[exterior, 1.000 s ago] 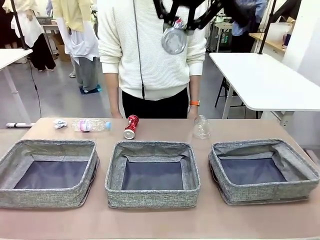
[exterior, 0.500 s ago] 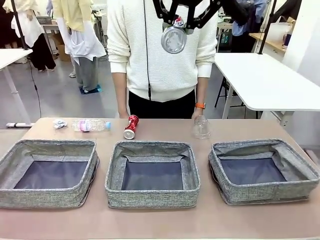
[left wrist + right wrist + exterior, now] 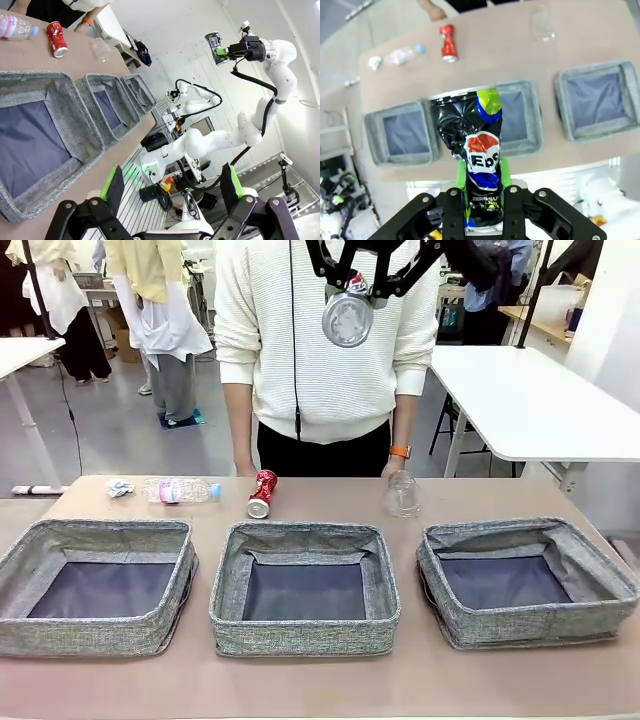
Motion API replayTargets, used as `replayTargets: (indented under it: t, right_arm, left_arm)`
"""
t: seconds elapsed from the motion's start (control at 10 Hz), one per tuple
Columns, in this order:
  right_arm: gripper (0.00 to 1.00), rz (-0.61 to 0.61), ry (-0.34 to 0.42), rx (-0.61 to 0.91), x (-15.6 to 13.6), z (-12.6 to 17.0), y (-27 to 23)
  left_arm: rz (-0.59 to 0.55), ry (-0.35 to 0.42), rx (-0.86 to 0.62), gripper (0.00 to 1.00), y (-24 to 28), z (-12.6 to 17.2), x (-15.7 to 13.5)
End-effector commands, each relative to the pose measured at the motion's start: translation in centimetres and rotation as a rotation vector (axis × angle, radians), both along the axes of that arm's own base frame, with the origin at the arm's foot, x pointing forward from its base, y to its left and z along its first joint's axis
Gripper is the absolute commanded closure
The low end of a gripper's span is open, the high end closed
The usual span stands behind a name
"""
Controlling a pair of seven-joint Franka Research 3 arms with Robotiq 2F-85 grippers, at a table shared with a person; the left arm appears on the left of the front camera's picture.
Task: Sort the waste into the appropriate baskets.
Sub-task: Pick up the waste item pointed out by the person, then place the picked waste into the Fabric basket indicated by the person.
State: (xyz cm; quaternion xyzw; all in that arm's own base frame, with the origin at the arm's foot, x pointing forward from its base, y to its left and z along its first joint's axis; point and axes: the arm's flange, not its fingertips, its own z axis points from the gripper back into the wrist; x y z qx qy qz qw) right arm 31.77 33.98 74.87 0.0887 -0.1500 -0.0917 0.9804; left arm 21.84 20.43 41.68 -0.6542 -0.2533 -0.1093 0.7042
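High over the table, my right gripper (image 3: 348, 292) is shut on the crushed dark blue Pepsi can (image 3: 481, 150), whose round end (image 3: 348, 319) faces the front camera. Below the can lies the middle basket (image 3: 534, 117) of three grey baskets (image 3: 90, 635) (image 3: 300, 635) (image 3: 520, 625). Along the far edge lie a white paper wad (image 3: 120, 487), a clear bottle (image 3: 182, 490), a red can (image 3: 262, 493) and a clear plastic container (image 3: 403, 494). My left gripper (image 3: 172, 187) is open off the near left corner of the table, holding nothing.
A person in a white sweater stands at the far side, one hand (image 3: 392, 468) right behind the clear container. A white table (image 3: 530, 400) stands at the back right. All three baskets show bare dark lining.
The person has shifted a little to the right, the hand staying by the clear container. Both grippers and the held can have not moved.
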Motion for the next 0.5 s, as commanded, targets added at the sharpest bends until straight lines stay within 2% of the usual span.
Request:
replayTargets:
  t: [0.0, 0.4]
  right_arm:
    - [0.72, -0.005, 0.002, 0.009, -0.31, -0.12, -0.23]
    - [0.72, -0.005, 0.002, 0.009, -0.31, -0.12, -0.23]
  left_arm:
    - [0.000, -0.024, -0.014, 0.00, -0.11, 0.25, 0.06]
    - [0.000, -0.024, -0.014, 0.00, -0.11, 0.25, 0.06]
